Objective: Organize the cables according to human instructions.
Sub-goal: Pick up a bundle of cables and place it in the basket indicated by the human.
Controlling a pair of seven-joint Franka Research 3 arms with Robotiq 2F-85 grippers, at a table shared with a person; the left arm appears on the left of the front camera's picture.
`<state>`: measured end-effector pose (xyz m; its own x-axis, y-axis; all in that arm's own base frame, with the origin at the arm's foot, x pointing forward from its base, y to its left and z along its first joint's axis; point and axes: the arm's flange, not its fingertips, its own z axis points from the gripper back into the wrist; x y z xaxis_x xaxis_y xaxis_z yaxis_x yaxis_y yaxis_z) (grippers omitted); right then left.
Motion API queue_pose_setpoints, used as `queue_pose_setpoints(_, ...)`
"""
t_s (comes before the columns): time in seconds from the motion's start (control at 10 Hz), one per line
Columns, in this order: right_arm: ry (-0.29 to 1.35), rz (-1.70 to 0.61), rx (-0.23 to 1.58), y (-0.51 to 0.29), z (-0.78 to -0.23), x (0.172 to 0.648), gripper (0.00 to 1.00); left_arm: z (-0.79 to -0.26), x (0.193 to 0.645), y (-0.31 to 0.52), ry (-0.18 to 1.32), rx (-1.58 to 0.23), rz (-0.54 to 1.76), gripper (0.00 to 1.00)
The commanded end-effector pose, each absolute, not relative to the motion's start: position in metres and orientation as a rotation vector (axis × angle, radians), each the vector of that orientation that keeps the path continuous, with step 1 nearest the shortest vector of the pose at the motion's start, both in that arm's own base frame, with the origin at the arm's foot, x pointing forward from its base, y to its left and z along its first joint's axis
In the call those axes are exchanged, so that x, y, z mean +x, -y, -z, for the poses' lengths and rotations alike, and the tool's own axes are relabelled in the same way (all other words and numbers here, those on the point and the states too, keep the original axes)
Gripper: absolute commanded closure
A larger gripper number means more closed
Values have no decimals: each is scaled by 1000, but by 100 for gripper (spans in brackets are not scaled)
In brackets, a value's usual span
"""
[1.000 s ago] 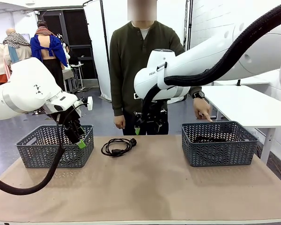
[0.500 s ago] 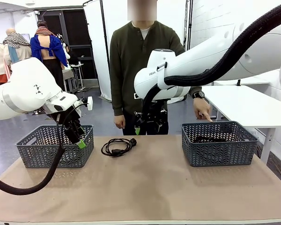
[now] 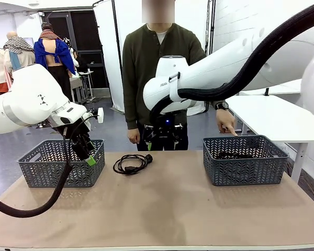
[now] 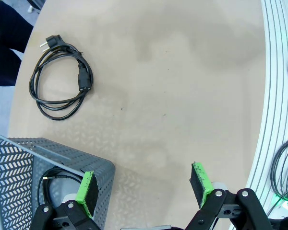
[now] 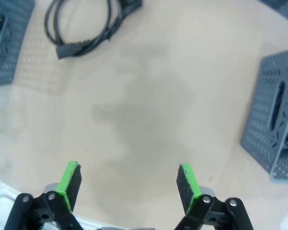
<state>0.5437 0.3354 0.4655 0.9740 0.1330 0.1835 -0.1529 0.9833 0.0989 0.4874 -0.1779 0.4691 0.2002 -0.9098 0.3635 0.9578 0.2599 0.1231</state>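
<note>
A thin black coiled cable [image 3: 131,163] lies centre-left on the tan table [image 3: 162,209]. Being limp and light (probably springy), it wants pinching across bunched loops. Both the left gripper [image 4: 144,184] and the right gripper [image 5: 128,187] gape empty.

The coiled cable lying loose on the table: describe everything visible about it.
The cable is a thin black cord wound into a loose round coil, lying flat on the tan tabletop between the left basket and the right basket, nearer the left one. One end carries a two-pin plug, the other a blocky connector resting across the coil. Nothing grips it; it touches neither basket.
</note>
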Motion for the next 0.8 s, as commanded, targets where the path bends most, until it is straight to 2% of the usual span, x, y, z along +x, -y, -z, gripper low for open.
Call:
queue_pose_setpoints(0.0,138,47,58,-366,-463,566,0,-470,487,178,401,-139,1309,0)
queue_pose_setpoints(0.4,105,298,84,-396,-440,599,0,-470,487,178,401,-139,1309,0)
queue_pose_setpoints(0.7,106,381,93,-410,-416,614,0,-470,487,178,401,-139,1309,0)
